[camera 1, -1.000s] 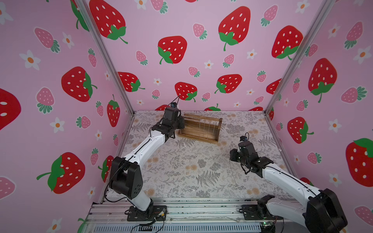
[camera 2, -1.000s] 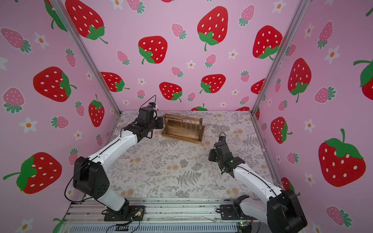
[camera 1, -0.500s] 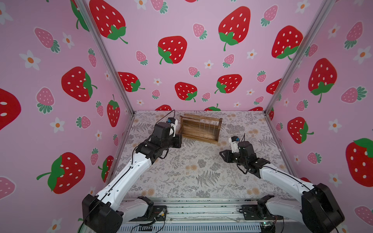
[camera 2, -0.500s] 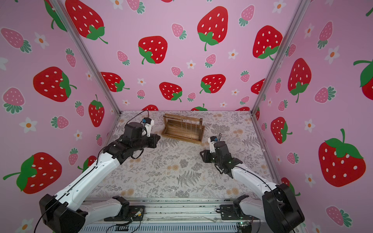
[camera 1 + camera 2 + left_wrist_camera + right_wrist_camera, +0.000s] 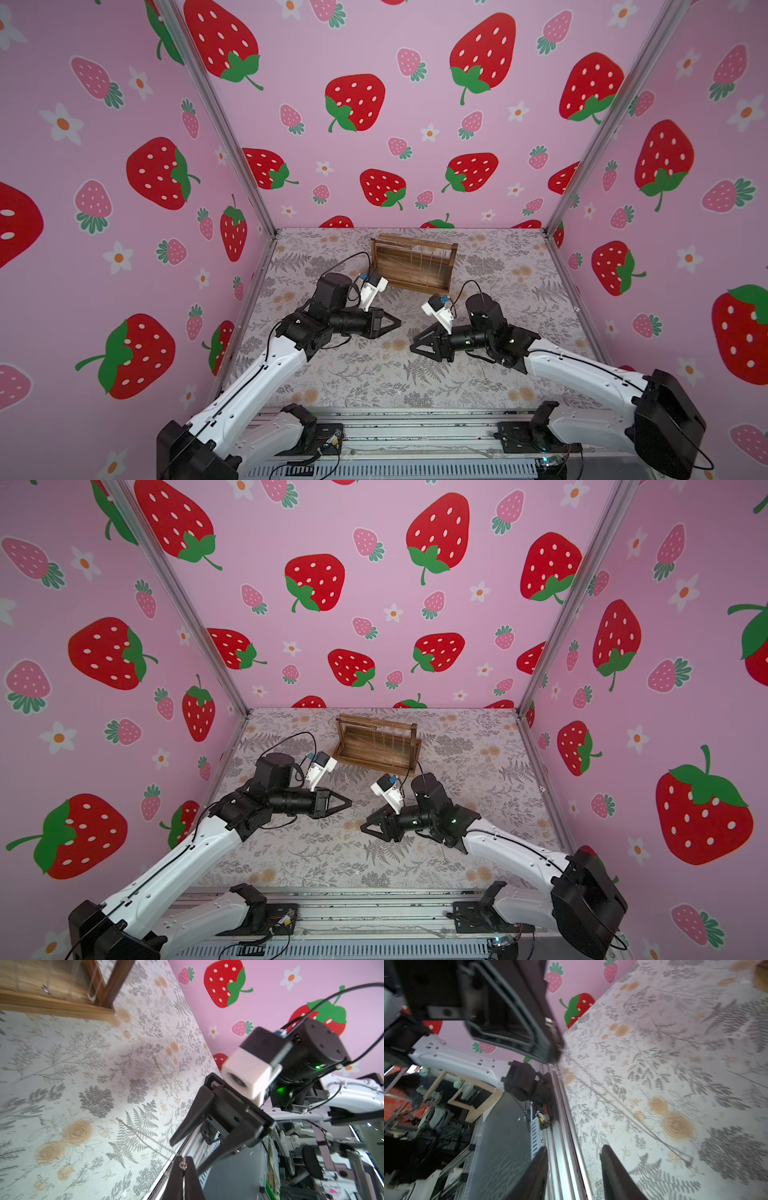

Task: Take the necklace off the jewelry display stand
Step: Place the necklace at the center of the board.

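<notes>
Left gripper (image 5: 395, 322) first — clamps fully shut on the necklace (image 5: 145, 1136) by its clasp end to stop it slipping, dangles it over the table (image 5: 519, 299) at 6 o'clock from the jewelry display stand (image 5: 411, 266), faces a part-open, empty right gripper (image 5: 417, 338), perhaps for a handover.

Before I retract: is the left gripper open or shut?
Shut: the left wrist view shows the left gripper with tips together, pinching the necklace chain.

The stand (image 5: 52, 1001) is blurred and cropped in the left wrist view; in a top view, chains (image 5: 422, 261) on the stand are too thin to count; the necklace (image 5: 145, 1139) ends hidden inside the left gripper (image 5: 183, 1160)
</notes>
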